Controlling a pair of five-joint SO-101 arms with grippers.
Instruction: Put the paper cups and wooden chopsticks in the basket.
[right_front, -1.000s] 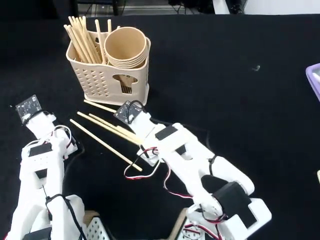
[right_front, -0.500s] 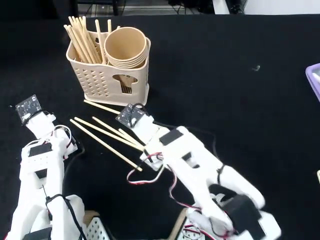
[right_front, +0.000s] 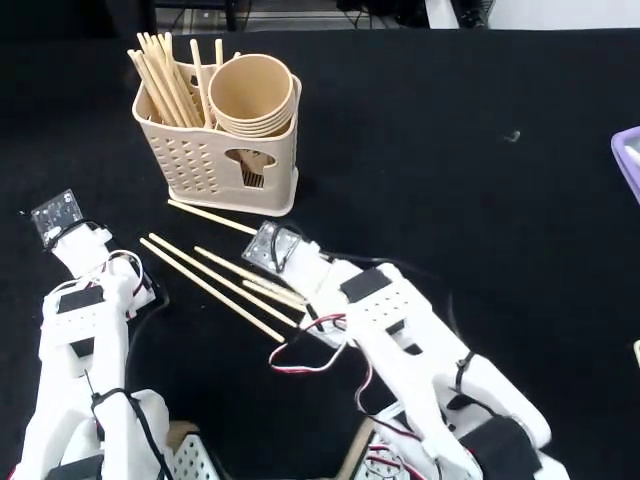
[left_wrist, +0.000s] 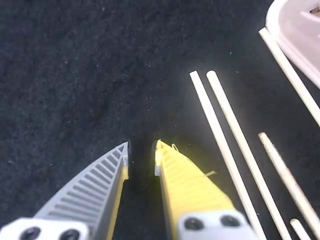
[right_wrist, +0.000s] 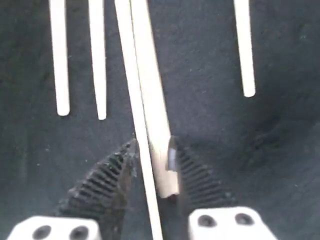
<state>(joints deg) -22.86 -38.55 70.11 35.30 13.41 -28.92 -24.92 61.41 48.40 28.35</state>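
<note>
Right wrist view: right gripper (right_wrist: 152, 144) closed on two chopsticks (right_wrist: 146, 90) near their ends; we'd squeeze firmly, then lift level toward basket (right_front: 215, 165), upper left in high view.

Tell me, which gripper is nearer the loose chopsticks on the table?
Right. The right gripper pinches two chopsticks between its fingers; the left gripper sits beside their other ends, holding none.

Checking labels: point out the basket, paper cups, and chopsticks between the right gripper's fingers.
basket (right_front: 200, 162), high view, perforated front wall.
paper cups (right_front: 250, 92), high view, top cup's inside.
chopsticks (right_wrist: 150, 100), right wrist view, wider stick's shaft.
</note>
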